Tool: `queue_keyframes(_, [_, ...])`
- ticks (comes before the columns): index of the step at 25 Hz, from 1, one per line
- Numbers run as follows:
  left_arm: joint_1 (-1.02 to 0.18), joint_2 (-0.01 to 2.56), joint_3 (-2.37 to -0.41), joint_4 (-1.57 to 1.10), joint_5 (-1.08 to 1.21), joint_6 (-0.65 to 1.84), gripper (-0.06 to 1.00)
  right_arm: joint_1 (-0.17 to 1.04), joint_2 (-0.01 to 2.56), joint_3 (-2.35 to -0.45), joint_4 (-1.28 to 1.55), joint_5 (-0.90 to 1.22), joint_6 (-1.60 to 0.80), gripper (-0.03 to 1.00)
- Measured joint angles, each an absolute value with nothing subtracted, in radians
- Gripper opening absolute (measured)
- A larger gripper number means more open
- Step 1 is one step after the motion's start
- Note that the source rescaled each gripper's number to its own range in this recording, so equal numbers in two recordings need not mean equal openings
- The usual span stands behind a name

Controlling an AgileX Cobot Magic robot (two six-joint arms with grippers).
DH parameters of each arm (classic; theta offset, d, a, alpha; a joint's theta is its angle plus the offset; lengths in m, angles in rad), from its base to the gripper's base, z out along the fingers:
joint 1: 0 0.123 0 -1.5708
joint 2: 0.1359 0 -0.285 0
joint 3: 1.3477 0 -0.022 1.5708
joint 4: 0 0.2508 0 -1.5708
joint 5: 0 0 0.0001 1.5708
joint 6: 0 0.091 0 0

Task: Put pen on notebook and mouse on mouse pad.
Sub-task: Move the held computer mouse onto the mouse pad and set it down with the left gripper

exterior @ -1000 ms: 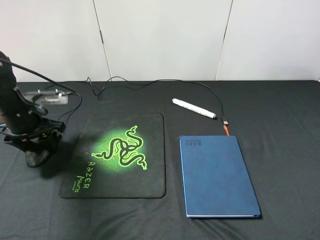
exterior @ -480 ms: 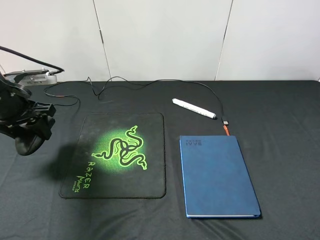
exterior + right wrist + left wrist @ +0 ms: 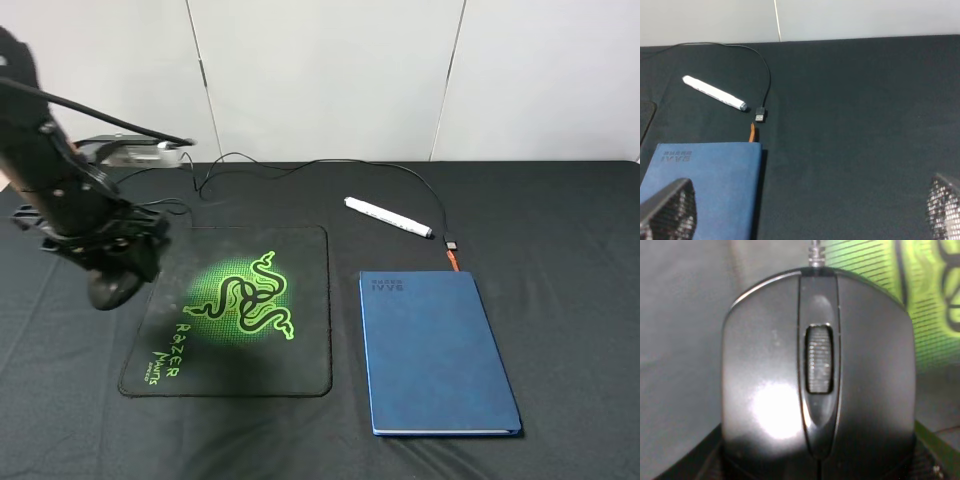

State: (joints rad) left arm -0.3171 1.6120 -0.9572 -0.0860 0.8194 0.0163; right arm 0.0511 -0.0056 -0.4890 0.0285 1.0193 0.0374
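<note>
Now the left gripper (image 3: pixel 120 268), pinching the glossy black oval wired mouse (image 3: pixel 108 292), has swung inward over the last second. It carries the mouse over the left border of the square black cloth mouse pad with the green snake logo (image 3: pixel 250 340). Placement looks close, since the pad's centre lies just ahead of the gripper. The right gripper (image 3: pixel 805 207) hangs with its fingers spread wide and empty. Ahead of it, the thick white pen (image 3: pixel 388 216) lies untouched, just beyond the dark blue hardcover notebook (image 3: pixel 435 350). Underneath everything spreads a black cloth (image 3: pixel 560 220), and white wall panels (image 3: pixel 320 70) stand behind.
</note>
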Motion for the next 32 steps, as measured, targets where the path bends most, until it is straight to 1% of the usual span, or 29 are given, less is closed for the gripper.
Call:
queue_keyframes(6, [-0.442,1.612,-0.957,-0.088,0.741,-0.029,0.00,0.051,-0.006,-0.489,0.028,1.019,0.037,1.00])
queue_keyframes(11, [-0.493,1.650,-0.957,-0.089,0.712,-0.062,0.00,0.051,-0.006,-0.489,0.028,1.019,0.037,1.00])
queue_keyframes(18, [-0.497,1.780,-0.957,-0.093,0.675,-0.072,0.00,0.051,-0.006,-0.489,0.028,1.019,0.037,1.00])
queue_keyframes(26, [-0.497,1.833,-0.957,-0.092,0.512,-0.072,0.00,0.051,-0.006,-0.489,0.028,1.019,0.037,1.00])
queue_keyframes(32, [-0.497,1.853,-0.957,-0.092,0.457,-0.072,0.00,0.051,-0.006,-0.489,0.028,1.019,0.037,1.00])
